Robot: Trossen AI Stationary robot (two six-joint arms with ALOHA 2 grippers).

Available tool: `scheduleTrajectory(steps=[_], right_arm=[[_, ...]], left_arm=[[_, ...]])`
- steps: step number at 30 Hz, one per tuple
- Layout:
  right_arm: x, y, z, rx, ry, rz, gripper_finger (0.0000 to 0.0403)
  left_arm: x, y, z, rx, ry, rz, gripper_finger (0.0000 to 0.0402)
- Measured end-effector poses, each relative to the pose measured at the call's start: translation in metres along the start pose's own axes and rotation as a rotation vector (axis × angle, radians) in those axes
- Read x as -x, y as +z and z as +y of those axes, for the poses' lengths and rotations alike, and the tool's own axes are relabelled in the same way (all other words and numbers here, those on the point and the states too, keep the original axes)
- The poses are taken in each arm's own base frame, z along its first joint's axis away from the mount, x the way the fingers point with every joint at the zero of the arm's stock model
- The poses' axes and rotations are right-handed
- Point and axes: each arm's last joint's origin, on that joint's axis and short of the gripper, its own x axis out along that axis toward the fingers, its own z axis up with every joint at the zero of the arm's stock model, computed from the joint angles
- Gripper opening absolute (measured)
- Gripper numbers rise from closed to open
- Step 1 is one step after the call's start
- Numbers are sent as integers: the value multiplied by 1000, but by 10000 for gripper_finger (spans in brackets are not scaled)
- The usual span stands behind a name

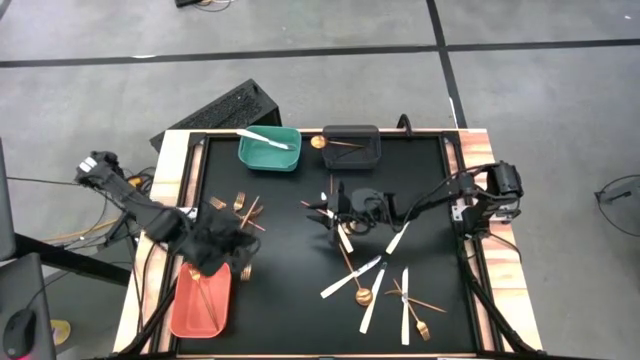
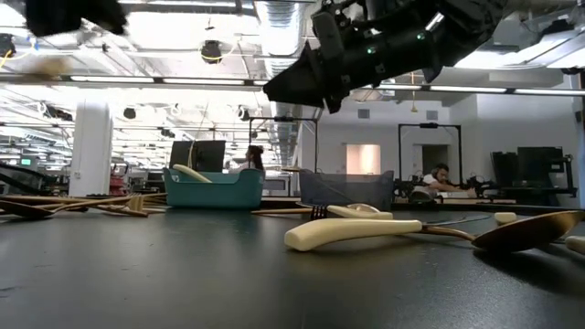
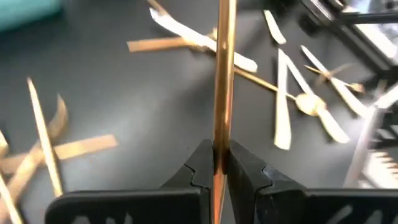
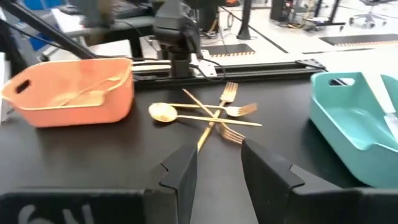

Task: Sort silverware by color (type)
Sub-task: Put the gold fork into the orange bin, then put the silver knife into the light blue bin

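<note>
One gold utensil (image 3: 224, 74), lengthwise between left jaws

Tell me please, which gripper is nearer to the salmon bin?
Left. The left gripper hangs right beside the salmon bin, shut on a gold utensil. The right gripper is over the table's middle, far off.

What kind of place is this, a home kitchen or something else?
Probably a robotics lab or open workshop, not a kitchen: exposed ceiling ducts, a person at a desk behind the table, and taped lines on the concrete floor.

bins (image 1: 269, 150): 3 | white knives (image 1: 405, 300): about 6 | arms (image 1: 140, 205): 2
</note>
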Motion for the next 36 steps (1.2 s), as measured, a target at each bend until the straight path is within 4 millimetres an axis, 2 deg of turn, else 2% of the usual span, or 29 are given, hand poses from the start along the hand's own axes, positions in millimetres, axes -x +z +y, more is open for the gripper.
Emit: scheduleTrajectory(steps=[3,8,12,14,18,24,32,36], right_arm=[[0,-2,1,-6,1,18,152],[0,-4,1,-5,4,37,154],[0,-3,-2,-7,11,32,153],[-1,-3,-5,-10,9,32,153],[-1,-3,-13,-24,-14,38,154],[-1,-6,-12,-27,-9,66,154],[-1,-8,-13,-46,-12,90,155],[0,-10,-7,-64,-7,112,155]], left_arm=[[15,-25,0,92,-23,55,9],[27,-74,10,200,126,132,10],[28,-95,3,191,101,193,11],[24,-98,0,190,99,178,11],[18,-107,1,136,204,268,15],[12,-111,7,107,252,270,52],[10,-91,19,107,388,242,112],[9,-77,23,62,362,110,126]])
